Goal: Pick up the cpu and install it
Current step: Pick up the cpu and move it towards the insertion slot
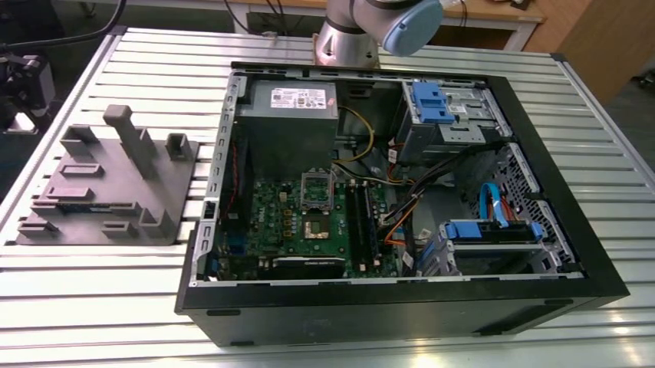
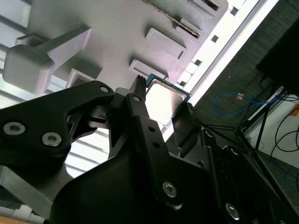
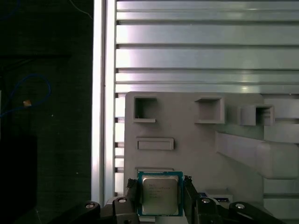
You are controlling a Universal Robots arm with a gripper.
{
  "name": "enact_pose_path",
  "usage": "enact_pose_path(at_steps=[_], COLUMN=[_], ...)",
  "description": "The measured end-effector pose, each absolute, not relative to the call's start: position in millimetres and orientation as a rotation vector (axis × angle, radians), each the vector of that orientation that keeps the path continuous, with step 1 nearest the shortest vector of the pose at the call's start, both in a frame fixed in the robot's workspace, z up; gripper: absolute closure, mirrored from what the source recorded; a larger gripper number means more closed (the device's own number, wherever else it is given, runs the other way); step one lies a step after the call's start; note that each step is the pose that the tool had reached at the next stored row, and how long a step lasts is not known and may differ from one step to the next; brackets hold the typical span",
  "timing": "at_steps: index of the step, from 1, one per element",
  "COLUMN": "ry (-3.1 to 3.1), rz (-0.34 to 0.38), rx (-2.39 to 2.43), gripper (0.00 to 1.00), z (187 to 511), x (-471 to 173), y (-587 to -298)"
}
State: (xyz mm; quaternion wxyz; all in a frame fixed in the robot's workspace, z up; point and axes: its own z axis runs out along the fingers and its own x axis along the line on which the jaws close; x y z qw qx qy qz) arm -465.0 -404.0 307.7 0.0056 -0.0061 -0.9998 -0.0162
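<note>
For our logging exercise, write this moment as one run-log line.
phase: pick | fingers: shut on cpu | cpu: held over grey holder tray | computer case: open, cpu not yet installed

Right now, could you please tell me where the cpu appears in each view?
Exterior view: a small bright patch in the gripper at the far left edge; the grey fixture lies at the exterior view's left of the computer case.
First wrist view: the cpu sits clamped in the gripper, near the grey fixture's edge.
Second wrist view: the cpu shows silvery in the gripper.
Shared landmark: the grey fixture.
</note>
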Motion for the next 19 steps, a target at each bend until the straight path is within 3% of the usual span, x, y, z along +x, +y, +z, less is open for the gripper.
enact_pose_path(at_steps=[19], ry=[-3.13], rz=[-0.051], rx=[-0.019], gripper=[0.53], z=[332], x=[-465], y=[-404])
